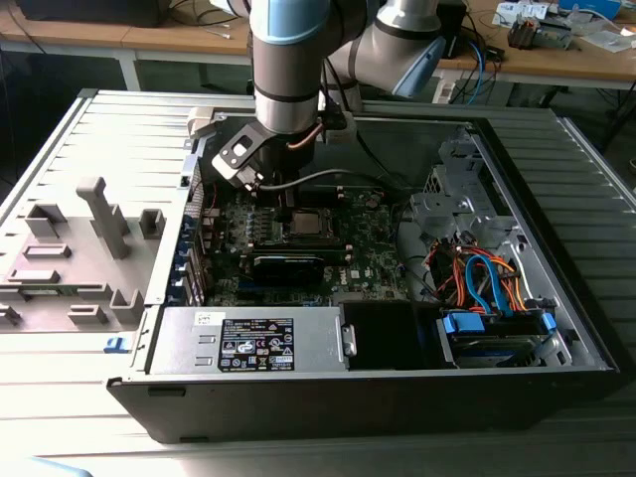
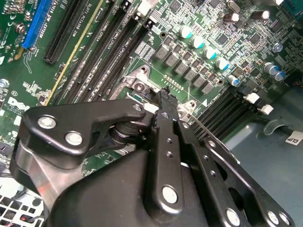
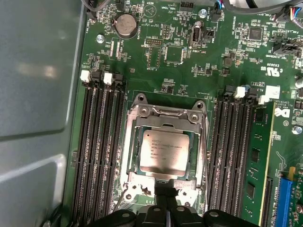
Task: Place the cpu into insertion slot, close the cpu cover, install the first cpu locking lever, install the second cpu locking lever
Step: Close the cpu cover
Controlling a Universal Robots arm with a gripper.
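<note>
The cpu point(image 3: 163, 151), a pale silvery square chip, lies flat in the insertion slot point(image 3: 134, 105) on the green board. The cpu cover point(image 3: 165, 116), a thin silver frame, is folded down around the chip's edges. My gripper point(image 3: 165, 190) is shut, its black fingertips point(image 3: 159, 189) pressed together at the socket's near edge and touching or just above the metal frame. In the second wrist view the gripper point(image 2: 165, 98) points down at a silver socket corner point(image 2: 138, 81). A thin wire locking lever point(image 3: 207, 156) runs along one side of the socket. In the exterior view the gripper point(image 1: 282, 207) hangs just beside the cpu point(image 1: 304, 225).
Black memory slots point(image 3: 97, 151) flank the socket on both sides. A black card point(image 1: 288, 266) stands in front of the socket. Case walls point(image 1: 517, 209), bundled cables point(image 1: 477, 273) and a drive point(image 1: 492, 333) fill the exterior view's right. A grey fixture point(image 1: 94, 248) stands outside the case.
</note>
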